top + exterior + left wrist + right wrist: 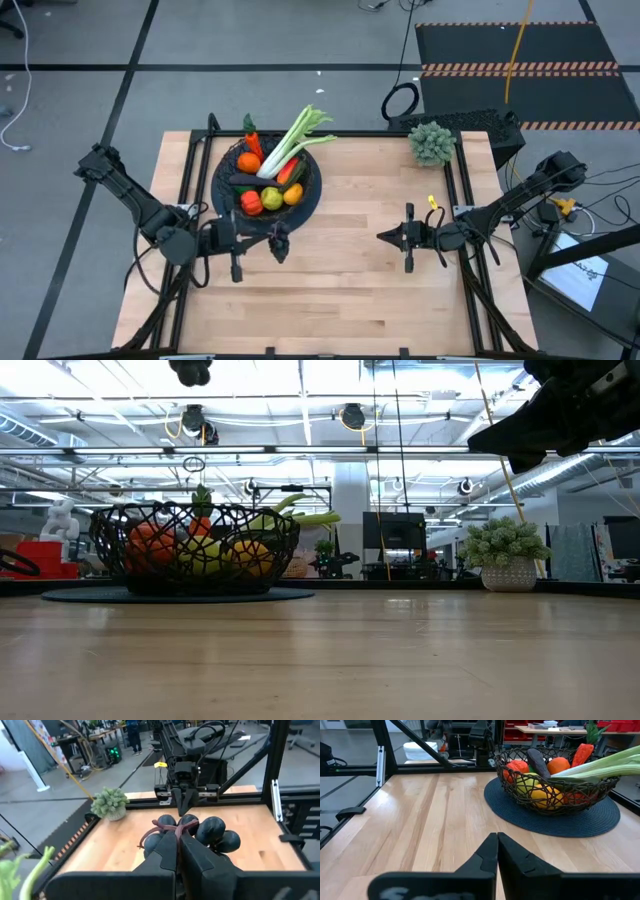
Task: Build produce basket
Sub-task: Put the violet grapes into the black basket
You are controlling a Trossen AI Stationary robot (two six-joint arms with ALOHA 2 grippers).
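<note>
The black wire basket (222, 172) stands on a dark round mat near the table's far left, and also shows in the low view (195, 550) and the right wrist view (555, 782). It holds oranges, a carrot, a lemon, an eggplant and the long pale-green stalk (295, 140), which juts over its far rim. My left gripper (268, 241) hovers just on the near side of the basket, shut on the dark grapes (279, 244). My right gripper (385, 237) is shut and empty, right of centre, pointing left. My left gripper pinches the grapes by the reddish-brown stem (164, 826) at the top of the bunch, between its two fingertips (170, 851). The fingers come in about level from the table's left. The dark berries (212, 831) hang beyond and beside the fingertips, lifted clear of the table (190, 370).
A grey-green frilly clump in a pot (432, 143) sits at the far right corner. Black frame rails (190, 170) run along the table's sides. Bare wood (330, 300) spreads across the near half and between the two grippers.
</note>
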